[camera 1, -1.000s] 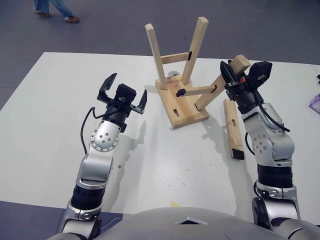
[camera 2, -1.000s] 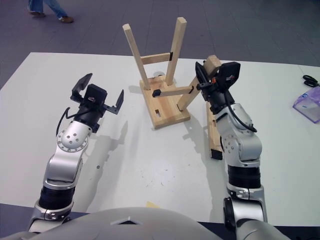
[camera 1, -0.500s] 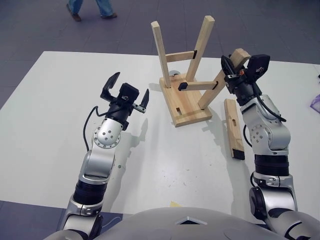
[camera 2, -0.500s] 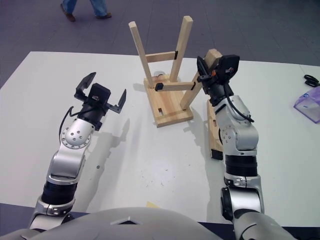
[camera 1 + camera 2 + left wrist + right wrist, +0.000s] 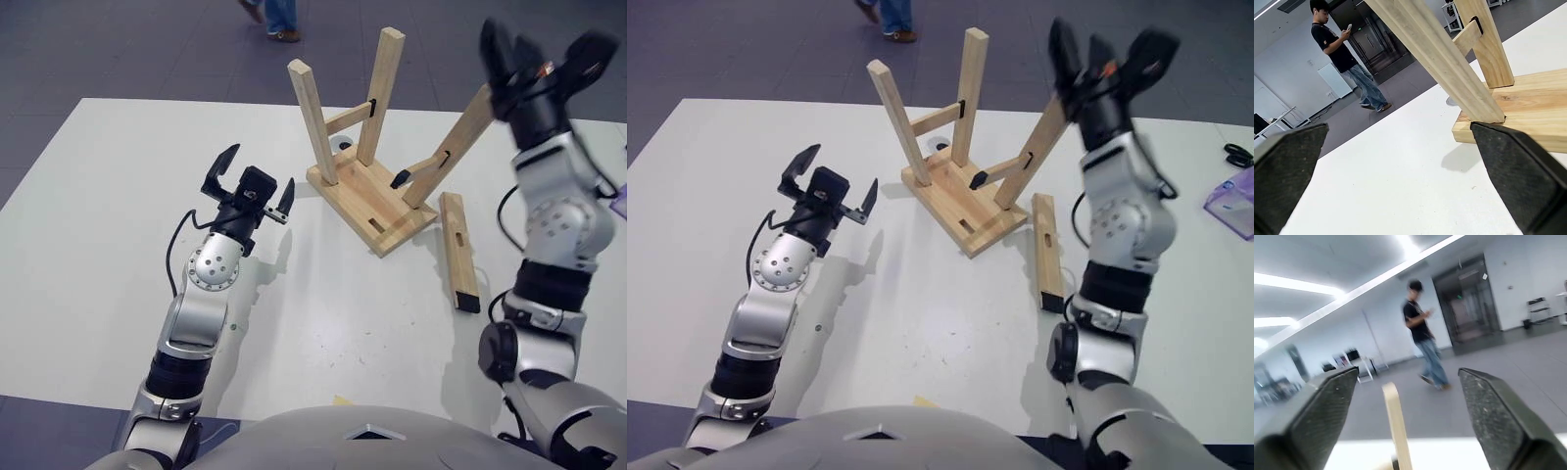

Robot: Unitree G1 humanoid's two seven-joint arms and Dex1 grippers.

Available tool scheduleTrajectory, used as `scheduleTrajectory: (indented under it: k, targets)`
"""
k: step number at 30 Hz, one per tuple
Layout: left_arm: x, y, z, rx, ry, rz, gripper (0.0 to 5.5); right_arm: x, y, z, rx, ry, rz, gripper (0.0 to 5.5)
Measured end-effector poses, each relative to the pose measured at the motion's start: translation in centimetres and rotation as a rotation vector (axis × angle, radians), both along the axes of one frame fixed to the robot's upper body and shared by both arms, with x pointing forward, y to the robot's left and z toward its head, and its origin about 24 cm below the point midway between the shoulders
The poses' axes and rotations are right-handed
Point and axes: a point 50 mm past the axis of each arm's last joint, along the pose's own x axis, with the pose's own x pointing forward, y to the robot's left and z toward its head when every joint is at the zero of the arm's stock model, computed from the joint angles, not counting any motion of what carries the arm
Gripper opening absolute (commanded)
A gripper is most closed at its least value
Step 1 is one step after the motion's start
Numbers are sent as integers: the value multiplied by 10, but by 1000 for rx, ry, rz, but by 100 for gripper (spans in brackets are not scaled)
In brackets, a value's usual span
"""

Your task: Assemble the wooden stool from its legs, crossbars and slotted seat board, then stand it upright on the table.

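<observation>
Both stood wide open and empty: left gripper (image 5: 253, 178) near the upturned stool (image 5: 364, 196), right gripper (image 5: 542, 49) high beside it.

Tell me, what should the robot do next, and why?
Probably lower the right gripper to grasp the loose leg lying beside the seat board: three legs already stand in the board, and that gripper hangs open and empty above.
</observation>
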Motion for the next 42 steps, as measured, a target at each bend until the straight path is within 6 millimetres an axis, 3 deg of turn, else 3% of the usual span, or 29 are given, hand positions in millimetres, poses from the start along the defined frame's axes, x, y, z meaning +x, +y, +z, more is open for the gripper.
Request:
scheduleTrajectory:
  k: [3,6,8,10,12,14,15,20,24,27,35,42]
  targets:
    - [0,-1,0,3,1,-3,540,3,-41,16,0,-6,-174,499]
    - [0,0,0,6,-1,1,540,-1,-87,13,-127,75,-423,539]
    - [0,0,-1,6,0,3,540,-6,-108,-11,-149,204,-523,539]
    - [-2,1,-3,7,7,6,540,-13,-115,-46,-207,360,-543,539]
    - [-4,1,-5,9,15,9,540,-19,-110,-79,-275,517,-478,539]
    - [-7,2,-9,11,32,12,540,-28,-96,-117,-354,714,-283,539]
    - [-8,2,-11,13,37,11,540,-32,-91,-126,-383,764,-217,539]
    - [-11,0,-12,29,38,8,540,-45,-75,-120,-587,810,-90,539]
    - [-11,0,-11,27,33,8,540,-73,-46,-151,-635,937,63,539]
    - [-13,-1,-13,35,37,8,540,-86,-31,-161,-619,979,125,539]
    - [-15,-3,-15,55,37,9,540,-101,-22,-175,-662,1069,112,539]
    - [-21,-2,-16,31,43,47,540,-111,-18,-181,-706,1095,101,431]
